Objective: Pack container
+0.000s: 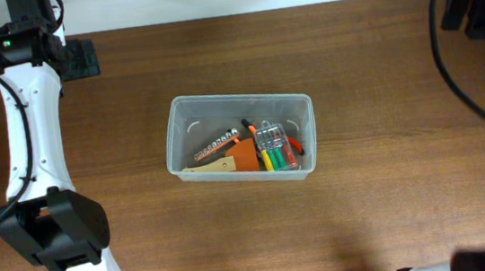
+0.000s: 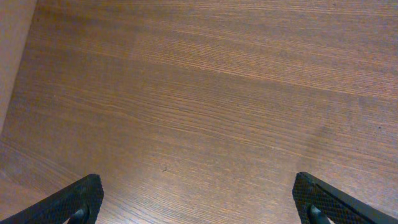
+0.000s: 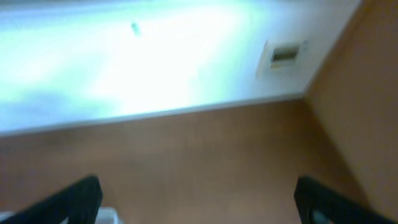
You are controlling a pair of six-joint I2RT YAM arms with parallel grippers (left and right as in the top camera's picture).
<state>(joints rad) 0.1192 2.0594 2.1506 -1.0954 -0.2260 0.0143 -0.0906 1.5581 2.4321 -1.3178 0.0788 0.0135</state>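
A clear plastic container (image 1: 182,133) stands at the middle of the wooden table in the overhead view. Inside lie an orange triangular piece (image 1: 244,159), a pack of coloured markers (image 1: 274,147) and a strip of small metal bits (image 1: 216,144). My left gripper (image 2: 198,202) is open and empty over bare wood; its arm (image 1: 34,130) runs down the table's left side. My right gripper (image 3: 198,198) is open and empty, its view blurred, with a pale corner of something (image 3: 107,216) by its left finger. The right gripper itself shows at the top right of the overhead view.
My black left gripper is over the back left of the table. My black right gripper and cables (image 1: 481,2) are at the back right. The right wrist view shows a bright wall (image 3: 155,56) beyond the table's far edge.
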